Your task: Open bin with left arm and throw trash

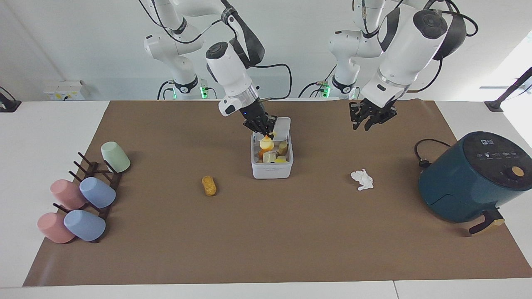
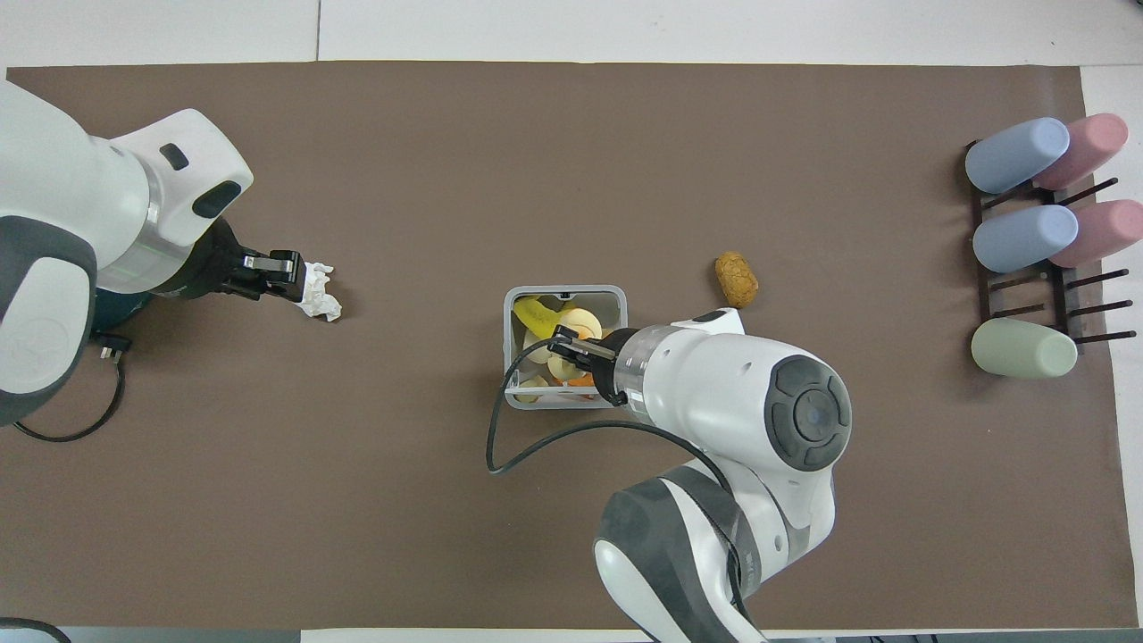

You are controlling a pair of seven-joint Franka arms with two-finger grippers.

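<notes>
Near the middle of the tabletop (image 1: 291,232), the bin (image 1: 272,168) stands with its lid (image 1: 280,126) raised on the side nearer the robots. Lid opening therefore reads as complete.

Right claw (image 1: 266,132): positioned over the open bin, pinching the rounded pale-yellow piece. The piece hangs at rim level over the items already inside; it is not yet released. Judgement: first disposal is at the drop stage.

Left claw (image 1: 371,117): raised over the tabletop toward the left arm's end, fingers spread, holding nothing. The overhead view shows it over the crumpled tissue (image 2: 319,290); the facing view shows it well above the tissue and not touching it.

Items left on the tabletop:
- Crumbed piece (image 1: 209,185): lies toward the right arm's end, farther from the robots than the bin, untouched.
- Tissue: lies between the bin and the air fryer (image 1: 474,178), untouched.

The cups (image 1: 83,199) on their rack at the right arm's end edge play no part.

Progress estimate: bin opened; one of three trash items about to go in; two pickups and drops remain.
</notes>
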